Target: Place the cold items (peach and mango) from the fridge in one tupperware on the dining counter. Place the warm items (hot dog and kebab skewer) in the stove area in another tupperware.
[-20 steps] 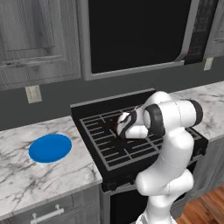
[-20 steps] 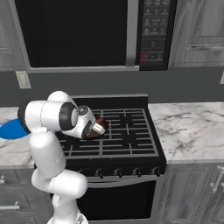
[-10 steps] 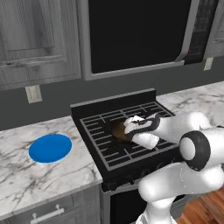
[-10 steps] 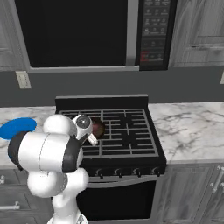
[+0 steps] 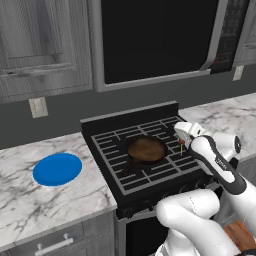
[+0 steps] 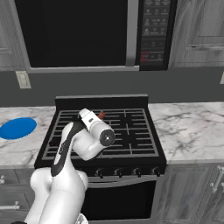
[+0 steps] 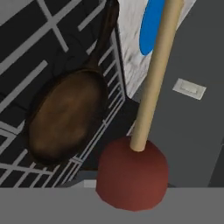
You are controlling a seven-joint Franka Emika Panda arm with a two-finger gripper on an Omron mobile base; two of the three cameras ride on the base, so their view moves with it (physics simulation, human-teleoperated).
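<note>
My gripper (image 5: 181, 136) hangs over the right side of the stove, just right of the brown pan (image 5: 146, 149), and is shut on the kebab skewer (image 5: 181, 144). In the hand view the skewer's pale wooden stick (image 7: 154, 74) runs away from the camera, with a dark red chunk (image 7: 132, 179) at the near end. From the right base view the gripper (image 6: 97, 116) shows the red chunk (image 6: 101, 115) at its tip. The pan (image 7: 65, 120) has nothing in it. A round blue tupperware (image 5: 57, 169) lies on the marble counter left of the stove.
The black stove grates (image 6: 131, 131) span the middle, with a microwave (image 6: 74, 33) above them. Marble counter (image 6: 188, 127) runs along both sides of the stove. A wall outlet (image 5: 38, 106) sits behind the blue tupperware (image 6: 17, 128).
The gripper has come off the pan and swung to its right with the skewer, uncovering the bare pan. The arm's elbow has dropped low in front of the stove.
</note>
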